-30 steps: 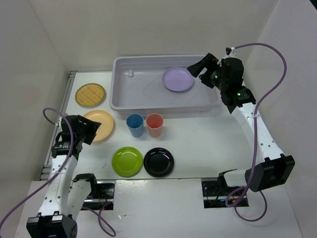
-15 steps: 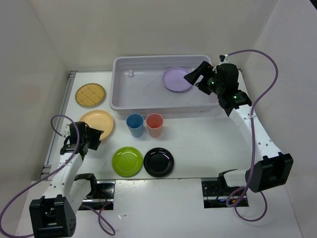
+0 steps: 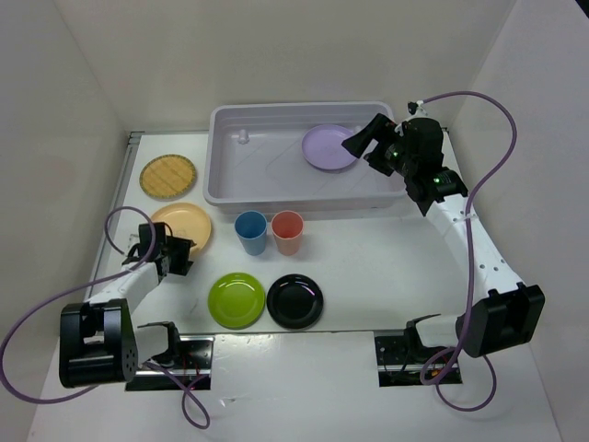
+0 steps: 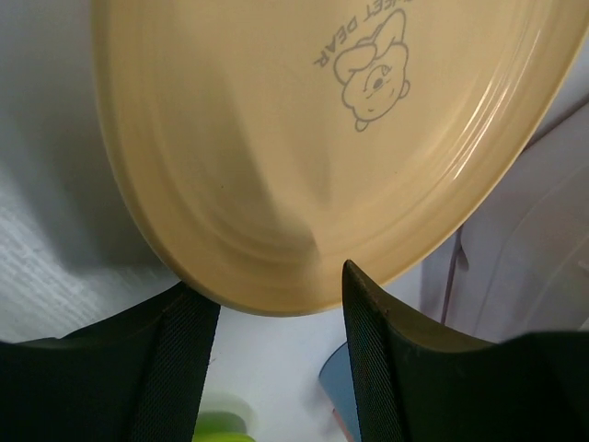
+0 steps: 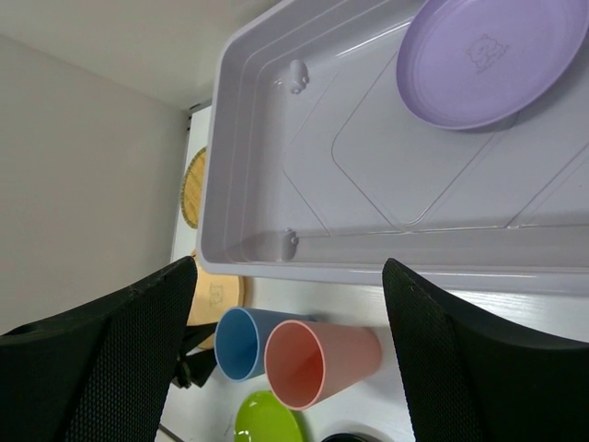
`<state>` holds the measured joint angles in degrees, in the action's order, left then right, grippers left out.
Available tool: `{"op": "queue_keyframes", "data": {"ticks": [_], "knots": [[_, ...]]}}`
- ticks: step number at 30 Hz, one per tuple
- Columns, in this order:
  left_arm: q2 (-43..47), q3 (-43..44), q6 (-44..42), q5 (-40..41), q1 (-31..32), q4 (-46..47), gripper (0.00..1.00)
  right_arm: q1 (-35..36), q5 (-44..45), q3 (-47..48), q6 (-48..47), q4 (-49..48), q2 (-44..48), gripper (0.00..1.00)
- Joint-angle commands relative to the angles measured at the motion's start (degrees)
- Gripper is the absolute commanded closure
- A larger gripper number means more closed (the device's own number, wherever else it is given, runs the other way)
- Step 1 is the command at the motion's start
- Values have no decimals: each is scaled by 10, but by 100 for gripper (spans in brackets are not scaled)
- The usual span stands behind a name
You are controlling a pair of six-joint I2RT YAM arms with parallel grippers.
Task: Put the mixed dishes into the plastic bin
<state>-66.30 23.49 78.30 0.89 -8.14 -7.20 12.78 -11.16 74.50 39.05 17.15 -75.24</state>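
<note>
The pale orange plate [image 3: 189, 226] lies flat on the table left of the cups. My left gripper [image 3: 181, 253] is low at its near rim and open, and the plate [image 4: 276, 138] edge sits right at my fingertips [image 4: 368, 350]. My right gripper [image 3: 362, 145] hovers open over the right end of the plastic bin [image 3: 267, 175], empty. A lilac plate [image 3: 330, 147] lies inside the bin. The blue cup [image 3: 250, 231] and coral-red cup [image 3: 287, 231] stand before the bin's front wall. The lime plate [image 3: 236, 299] and black plate [image 3: 294, 301] lie nearer the arms. The woven disc [image 3: 169, 175] lies far left.
White walls close in the table on the left, back and right. In the right wrist view the bin [image 5: 368, 166] fills the top, the lilac plate [image 5: 488, 60] in its corner, with the blue cup [image 5: 241, 343] and coral cup [image 5: 317, 361] below it.
My left arm has dropped low and brought its gripper to the pale orange plate's near rim, its jaws slightly narrower. My right gripper shifted a little toward the lilac plate, then stayed still.
</note>
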Motion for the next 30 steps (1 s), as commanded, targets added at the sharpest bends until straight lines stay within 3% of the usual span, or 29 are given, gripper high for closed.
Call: {"op": "queue_keyframes", "data": {"ticks": [1, 4, 14, 19, 23, 27, 30], "knots": [[-25, 5, 12, 7, -4, 31, 38, 6, 7, 17, -13, -13, 9, 14], [-42, 10, 17, 13, -4, 37, 42, 6, 12, 22, -13, -8, 4, 14], [-37, 10, 33, 30, -14, 13, 74, 6, 18, 38, -18, -2, 4, 14], [-16, 16, 26, 35, -20, -31, 78, 6, 18, 50, -18, 9, -2, 14], [35, 9, 11, 46, -30, -76, 85, 6, 18, 50, -23, 9, 4, 14], [119, -13, 24, 56, -35, -100, 100, 1, 18, 50, -23, 14, 10, 14], [180, -7, 15, 71, -41, -135, 100, 1, 12, 50, -23, 14, 10, 14]]}}
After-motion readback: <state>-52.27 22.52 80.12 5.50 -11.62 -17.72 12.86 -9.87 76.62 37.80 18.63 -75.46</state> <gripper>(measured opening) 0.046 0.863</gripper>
